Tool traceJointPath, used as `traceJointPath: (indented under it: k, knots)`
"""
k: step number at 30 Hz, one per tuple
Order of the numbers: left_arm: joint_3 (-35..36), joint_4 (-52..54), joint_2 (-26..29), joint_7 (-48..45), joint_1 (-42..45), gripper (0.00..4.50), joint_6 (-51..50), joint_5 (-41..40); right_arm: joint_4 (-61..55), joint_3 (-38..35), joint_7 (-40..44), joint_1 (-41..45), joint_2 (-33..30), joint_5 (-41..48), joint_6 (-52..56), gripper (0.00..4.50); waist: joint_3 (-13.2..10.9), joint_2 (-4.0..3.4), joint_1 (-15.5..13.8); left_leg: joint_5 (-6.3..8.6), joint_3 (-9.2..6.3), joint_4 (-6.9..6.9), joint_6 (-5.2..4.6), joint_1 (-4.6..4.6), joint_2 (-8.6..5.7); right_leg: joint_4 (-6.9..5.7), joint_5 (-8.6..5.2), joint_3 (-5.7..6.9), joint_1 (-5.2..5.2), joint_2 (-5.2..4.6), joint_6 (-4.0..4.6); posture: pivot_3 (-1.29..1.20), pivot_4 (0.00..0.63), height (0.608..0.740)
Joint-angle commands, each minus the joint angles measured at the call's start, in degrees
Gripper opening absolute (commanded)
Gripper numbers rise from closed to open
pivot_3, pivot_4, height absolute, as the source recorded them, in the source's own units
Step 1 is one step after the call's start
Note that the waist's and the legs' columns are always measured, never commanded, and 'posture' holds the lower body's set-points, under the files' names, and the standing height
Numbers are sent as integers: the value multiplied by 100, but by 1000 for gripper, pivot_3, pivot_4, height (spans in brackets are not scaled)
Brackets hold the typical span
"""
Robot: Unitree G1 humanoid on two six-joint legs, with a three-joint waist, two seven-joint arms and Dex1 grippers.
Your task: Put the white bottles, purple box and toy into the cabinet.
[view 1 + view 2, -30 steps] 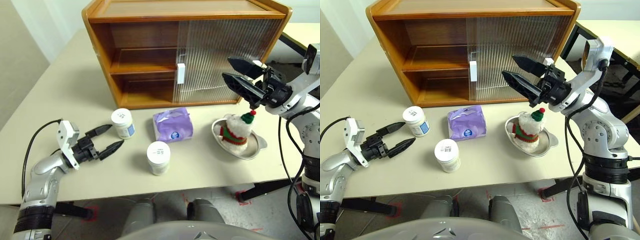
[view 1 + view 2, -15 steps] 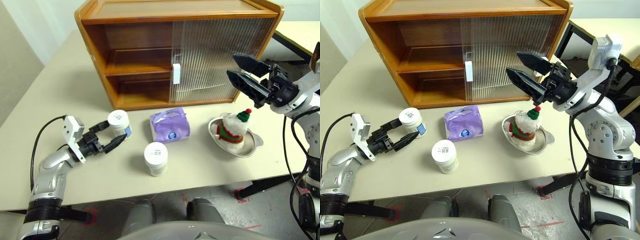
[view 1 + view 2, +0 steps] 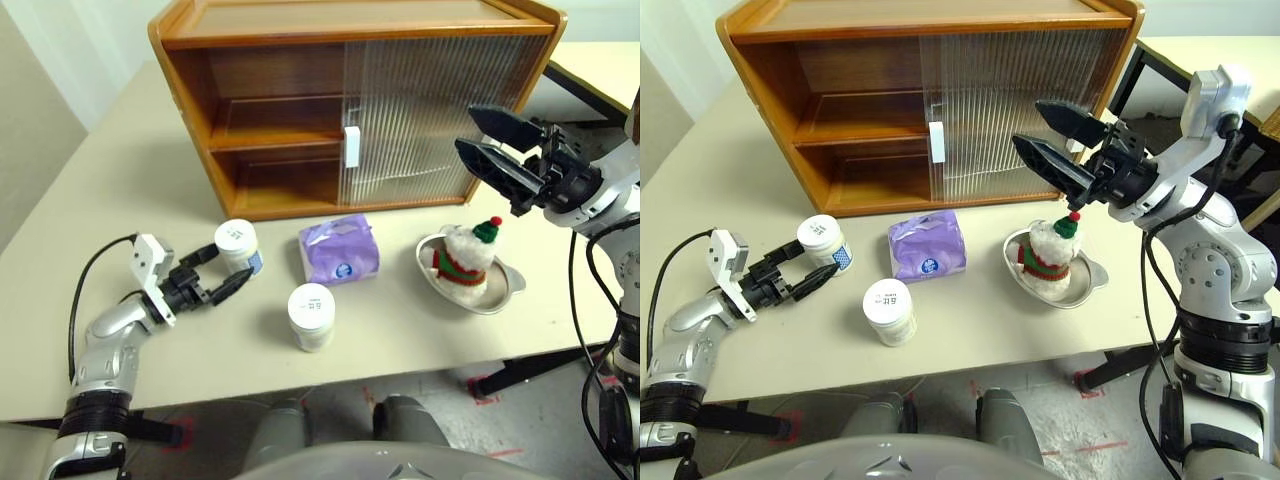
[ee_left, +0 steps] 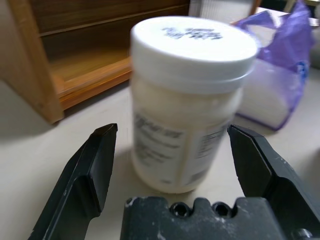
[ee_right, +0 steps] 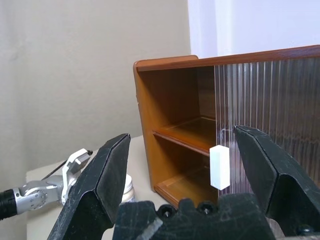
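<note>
From my head cameras, my left gripper (image 3: pixel 212 285) lies low over the tabletop (image 3: pixel 400 330), jaws wide, with the nearer-to-cabinet white bottle (image 3: pixel 238 246) standing upright just ahead of the fingertips, partly between them. Its long axis is vertical, so my level fingers meet it side-on. The second white bottle (image 3: pixel 311 316) stands nearer my body and to the right, apart from the gripper. The purple box (image 3: pixel 340 250) lies just right of the first bottle, and the toy (image 3: pixel 465 257) sits in a metal dish (image 3: pixel 505 285) further right. The cabinet (image 3: pixel 300 100) stands behind them all, left half open, its sliding doors covering the right half. My right gripper (image 3: pixel 500 160) hangs above the toy, spread wide and holding nothing.

From my left wrist, the bottle fills the gap between my two fingers (image 4: pixel 90 175), a margin showing on each side; I judge it not yet touched. My left arm is plainly the nearer one.

From my right wrist, I look between open fingers toward the cabinet's white door handle (image 5: pixel 219 167).
</note>
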State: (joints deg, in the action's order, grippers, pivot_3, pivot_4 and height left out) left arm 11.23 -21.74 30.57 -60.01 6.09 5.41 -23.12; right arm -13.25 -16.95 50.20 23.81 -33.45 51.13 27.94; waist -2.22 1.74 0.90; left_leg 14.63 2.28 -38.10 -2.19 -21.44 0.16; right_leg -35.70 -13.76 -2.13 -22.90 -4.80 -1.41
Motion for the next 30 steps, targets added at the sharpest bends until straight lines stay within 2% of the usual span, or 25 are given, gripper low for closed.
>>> traceJointPath:
  k: [1, 8, 11, 13, 14, 24, 30]
  knots:
    - [-78, -375, -62, -17, 148, 4462, 227, 158, -94, -118, -32, -44, -84, 78, 64, 4500, 0, 0, 5, 0, 0, 0, 0, 0, 0, 0, 0, 0, 0, 0, 0, -67, 0, 740]
    - [-136, -834, -159, -146, 423, 4462, 484, 206, -147, -146, -70, -78, -116, 89, 78, 4500, 1, 1, 71, 1, 0, -2, 1, 0, -1, -4, 1, 0, 1, -2, -1, -76, 0, 740]
    - [-133, -955, -174, -195, 477, 3893, 562, 208, -154, -147, -85, -86, -124, 95, 70, 4500, 1, 1, 117, 1, 0, -3, 1, 1, -3, -4, 2, 1, 2, -2, -3, -76, 0, 740]
    - [-128, -1035, -175, -236, 502, 3197, 611, 203, -152, -141, -91, -86, -119, 93, 61, 4500, 1, 1, 129, 2, 0, -3, 3, 3, -3, -5, 3, 1, 4, -2, -5, -75, 0, 740]
    - [-123, -1073, -172, -255, 510, 3066, 634, 200, -149, -137, -92, -87, -114, 91, 56, 4500, 1, 1, 132, 2, 0, -3, 4, 6, -2, -5, 3, 0, 6, -2, -5, -72, 0, 740]
    - [-154, -740, -297, -207, 625, 3067, 532, 61, -65, -71, -52, -55, -60, 24, 6, 4500, 2, 2, 123, 1, 0, -7, 1, 9, -4, -7, 5, 0, 10, 3, -9, -60, 0, 740]
    - [-233, -233, -656, 497, 1161, 3067, -78, 103, -56, -45, -51, -36, -26, 9, 8, 4500, 2, 10, 102, 1, -2, -14, 1, -3, -11, -5, 18, 3, 9, -2, -28, -65, 0, 740]
